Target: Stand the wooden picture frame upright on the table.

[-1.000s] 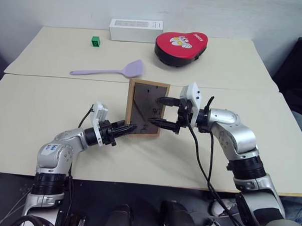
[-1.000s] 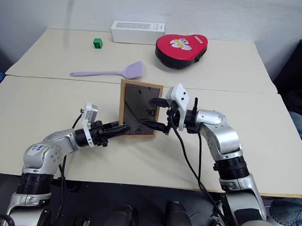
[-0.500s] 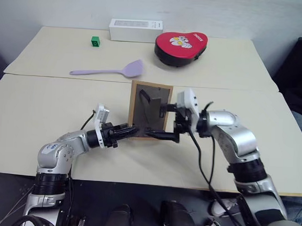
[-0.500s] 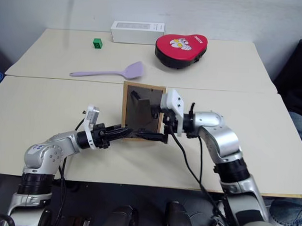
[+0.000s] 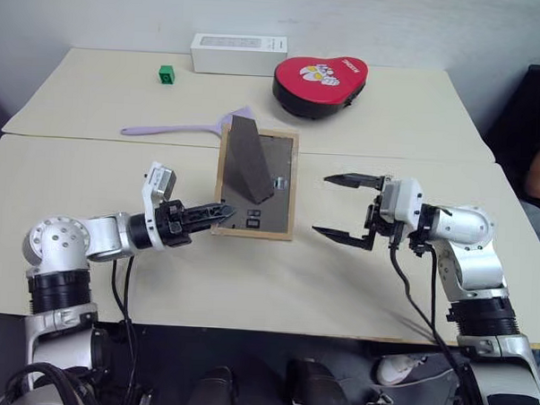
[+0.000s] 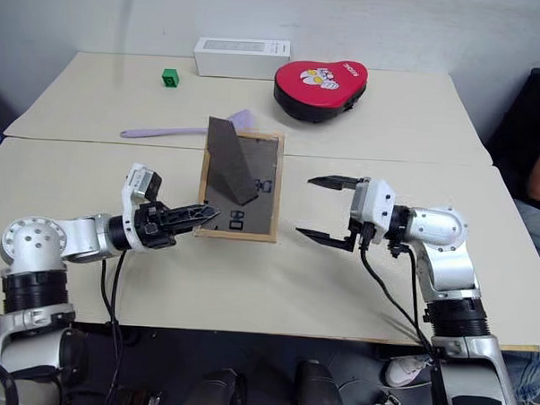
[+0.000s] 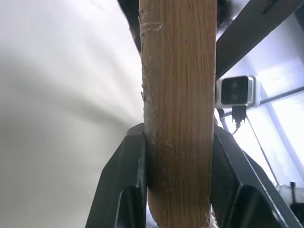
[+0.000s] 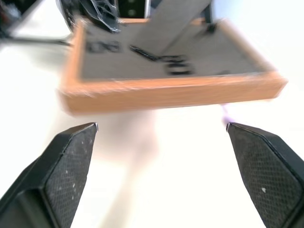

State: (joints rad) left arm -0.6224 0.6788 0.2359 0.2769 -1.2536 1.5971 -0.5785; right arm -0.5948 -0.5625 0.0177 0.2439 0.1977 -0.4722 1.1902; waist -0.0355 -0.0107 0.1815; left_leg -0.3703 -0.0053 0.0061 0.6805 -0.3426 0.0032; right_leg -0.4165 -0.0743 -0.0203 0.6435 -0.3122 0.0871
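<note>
Picture frame (image 5: 257,182): stiff, probably light wood, left pincer (image 5: 223,213) clamped on its edge rim; right pincer (image 5: 341,207) spread wide, empty.

Two pale beige table (image 5: 87,275) tops butted together, seam running left-right just behind the wooden picture frame (image 5: 257,184).

Far top: white rectangular box (image 5: 238,54) at the back edge, small green cube (image 5: 166,73) to its left and well apart, red heart-shaped pad (image 5: 321,82) just right of the box, lilac spatula (image 5: 179,127) lying flat near the seam, blade end partly hidden behind the frame.

Near top: the frame, back panel facing up, easel stand folded out; can't tell whether its lower edge touches the surface.
</note>
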